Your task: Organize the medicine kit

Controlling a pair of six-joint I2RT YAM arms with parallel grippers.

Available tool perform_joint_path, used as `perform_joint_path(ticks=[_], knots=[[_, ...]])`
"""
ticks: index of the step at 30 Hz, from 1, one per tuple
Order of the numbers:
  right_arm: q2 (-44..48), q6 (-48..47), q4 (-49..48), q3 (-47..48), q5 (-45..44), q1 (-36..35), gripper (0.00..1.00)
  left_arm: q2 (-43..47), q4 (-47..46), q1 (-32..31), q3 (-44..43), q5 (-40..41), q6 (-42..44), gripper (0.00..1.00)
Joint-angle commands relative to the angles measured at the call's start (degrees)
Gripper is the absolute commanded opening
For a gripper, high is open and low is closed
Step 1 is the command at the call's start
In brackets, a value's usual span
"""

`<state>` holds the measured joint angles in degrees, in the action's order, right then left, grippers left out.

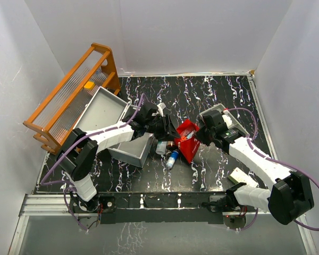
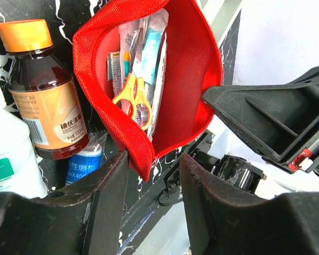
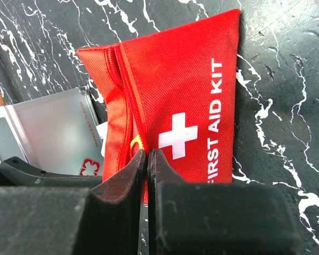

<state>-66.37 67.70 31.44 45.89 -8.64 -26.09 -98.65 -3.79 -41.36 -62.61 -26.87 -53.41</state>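
Observation:
The medicine kit is a light-grey hard box standing open at the left; its grey panel with a red cross mark shows in the right wrist view. A red first-aid pouch is held up between the two arms with its mouth unzipped. Inside it are yellow-handled scissors and sealed packets. My right gripper is shut on the pouch's zip edge. My left gripper stands open, and the pouch's opposite rim hangs between its fingertips, against the left finger.
A brown bottle with an orange cap, a white bottle and a blue-labelled bandage roll lie beside the pouch. An orange wooden rack leans at the far left. A small white box lies near the right arm's base.

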Motion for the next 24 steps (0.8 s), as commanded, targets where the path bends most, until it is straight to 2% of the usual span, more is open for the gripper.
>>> perform_joint_path(ticks=[1,4,9,11,18,24], knots=[[1.6,1.1,-4.1,-0.1,-0.1,0.1,0.0,1.4,2.7,0.0,-1.0,0.4,-2.4,0.41],[1.6,1.1,-4.1,-0.1,-0.3,0.2,0.0,0.9,3.5,0.0,-1.1,0.7,-2.6,0.39],[1.5,1.1,-4.2,-0.2,-0.4,0.2,0.0,0.3,4.4,0.0,-0.8,1.4,-3.2,0.3],[1.4,1.2,-4.3,-0.3,-0.4,0.1,0.0,0.0,5.0,0.0,-1.0,1.4,-3.1,0.29],[1.4,1.2,-4.5,-0.4,-0.3,0.2,0.0,-0.5,6.6,-0.1,-1.4,1.5,-2.9,0.41],[1.7,1.4,-4.6,-0.5,0.1,0.1,0.0,-0.9,4.5,-0.1,-0.8,1.1,-4.3,0.37]])
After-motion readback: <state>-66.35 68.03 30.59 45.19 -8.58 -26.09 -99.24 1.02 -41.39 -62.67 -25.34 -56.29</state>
